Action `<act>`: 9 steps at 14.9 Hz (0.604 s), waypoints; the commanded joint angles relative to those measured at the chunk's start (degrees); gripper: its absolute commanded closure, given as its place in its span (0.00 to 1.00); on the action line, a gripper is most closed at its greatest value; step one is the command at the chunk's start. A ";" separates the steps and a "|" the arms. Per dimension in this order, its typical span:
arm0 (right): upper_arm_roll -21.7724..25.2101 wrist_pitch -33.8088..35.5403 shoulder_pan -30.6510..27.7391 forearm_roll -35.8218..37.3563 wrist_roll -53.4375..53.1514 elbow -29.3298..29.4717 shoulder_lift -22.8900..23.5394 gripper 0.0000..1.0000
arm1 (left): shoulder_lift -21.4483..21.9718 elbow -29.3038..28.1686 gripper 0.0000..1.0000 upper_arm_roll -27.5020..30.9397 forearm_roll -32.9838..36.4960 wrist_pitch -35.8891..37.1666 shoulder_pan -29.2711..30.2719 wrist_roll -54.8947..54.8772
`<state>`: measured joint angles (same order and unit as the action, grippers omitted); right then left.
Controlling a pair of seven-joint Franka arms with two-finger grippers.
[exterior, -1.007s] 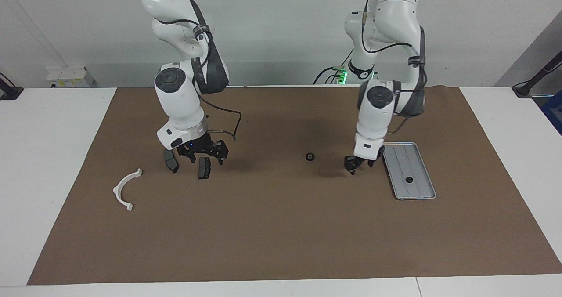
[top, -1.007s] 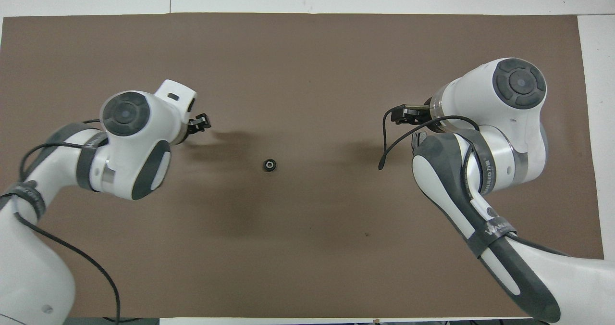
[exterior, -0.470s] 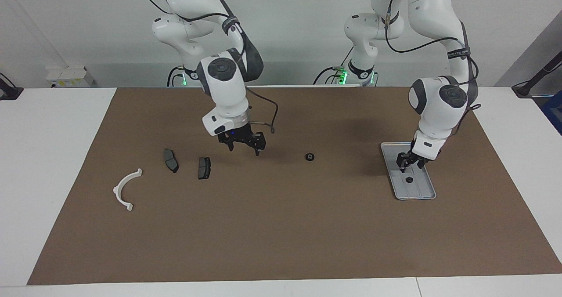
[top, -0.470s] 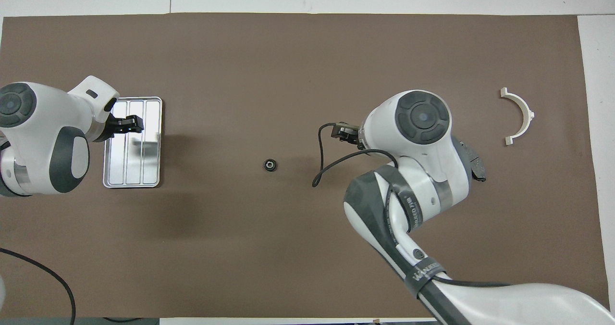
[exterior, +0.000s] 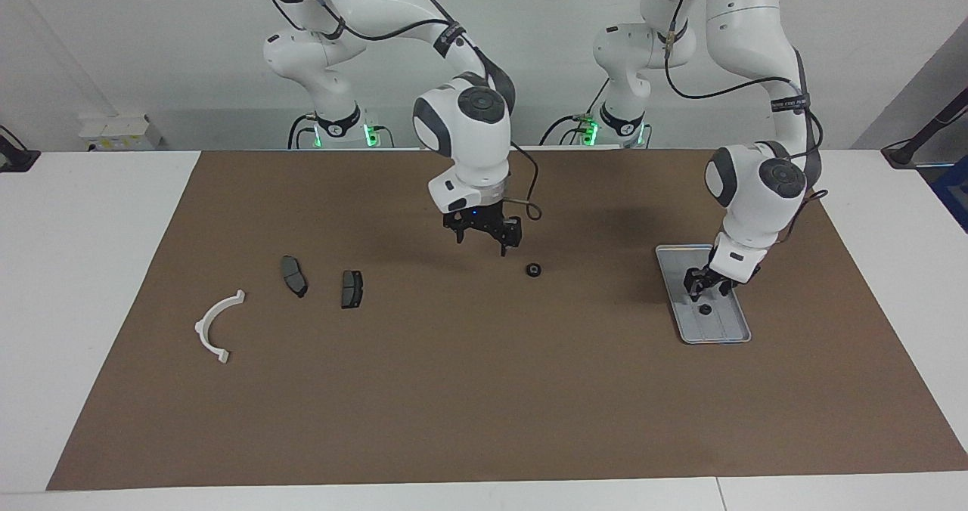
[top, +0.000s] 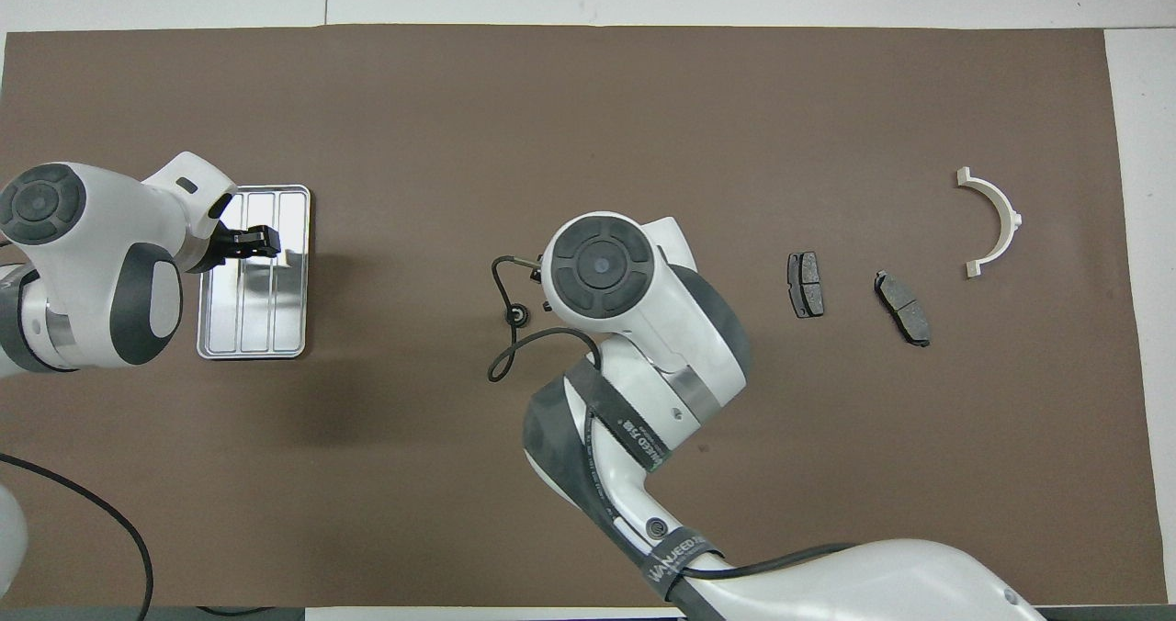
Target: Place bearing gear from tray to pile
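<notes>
Right gripper: has travelled from over the two dark pads toward the middle of the mat; now hangs over bare mat just beside the loose gear, on the pile's side of it. Fingers spread apart, nothing between them.
Left gripper: has moved from the mat beside the tray to over the tray; barely shifted in the last half second. Fingers point down just above the gear on the tray; they are partly open.
Tray: ridged silver-grey, at the left arm's end of the mat, same spot as before.
Gear on tray: small dark part, on the half of the tray farther from the robots, unmoved.
Loose gear: small dark ring on the mat near the middle, between tray and pile, unmoved. In the overhead view the right arm's cable loops around it.
Pile: white arc and two dark pads, toward the right arm's end, lying apart from one another; unchanged, now uncovered.
Writing: lettering on the right arm's dark band, not readable with certainty.
Surroundings: brown mat on a white desk; green lights at both arm bases.
</notes>
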<state>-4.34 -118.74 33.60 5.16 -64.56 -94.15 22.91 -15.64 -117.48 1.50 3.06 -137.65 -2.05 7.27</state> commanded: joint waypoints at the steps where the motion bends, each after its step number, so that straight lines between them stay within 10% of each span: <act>1: 0.30 4.82 2.43 2.40 -5.91 13.96 11.07 0.00 | 0.00 -0.21 0.28 -0.09 -0.78 -1.04 0.38 -1.30; 9: 0.04 5.38 4.72 2.58 -7.60 22.53 18.92 0.00 | -1.93 -0.03 0.29 -0.09 -0.78 -3.94 0.56 -2.61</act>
<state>-4.13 -112.75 37.73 6.59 -70.69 -73.42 40.61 -16.86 -117.47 1.54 3.06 -140.06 -2.01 6.02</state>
